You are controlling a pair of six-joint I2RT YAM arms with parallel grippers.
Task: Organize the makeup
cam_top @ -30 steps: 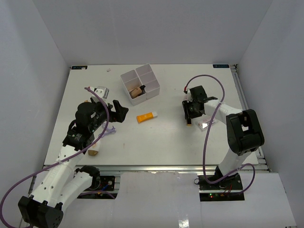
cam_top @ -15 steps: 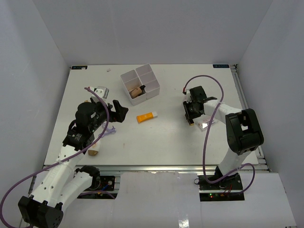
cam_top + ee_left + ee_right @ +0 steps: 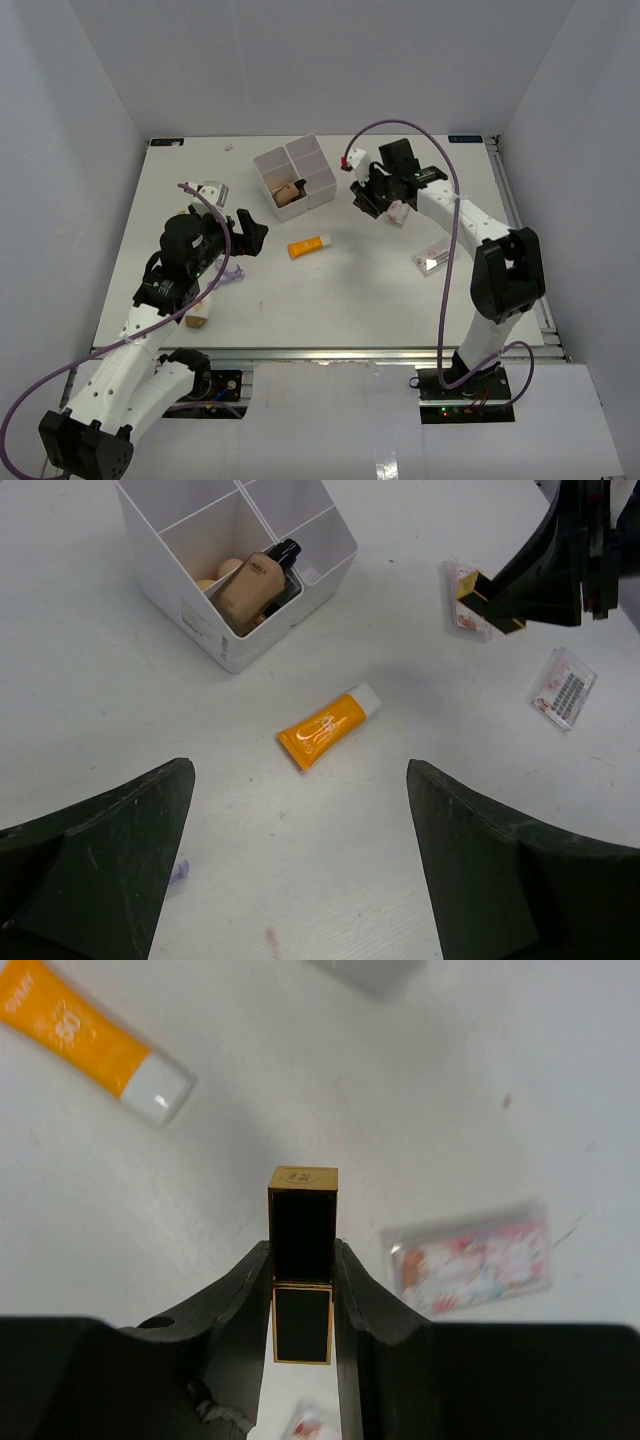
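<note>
The right gripper (image 3: pixel 303 1260) has its jaws pinching the black-gold lipstick (image 3: pixel 303 1218), right of the white box (image 3: pixel 295 178). The left gripper (image 3: pixel 250 232) hovers, jaws spread wide, the orange tube (image 3: pixel 308 246) just to its right.

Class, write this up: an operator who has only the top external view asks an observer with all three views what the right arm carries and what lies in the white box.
Operator: From above, the right jaws show only a dark blur. What is in them?
Observer: A black-and-gold lipstick, clamped between both jaws in the right wrist view.
Operator: And the brownish thing in the white box?
Observer: The left wrist view shows a skin-tone bottle with a dark cap, leaning in one compartment of the white box.
</note>
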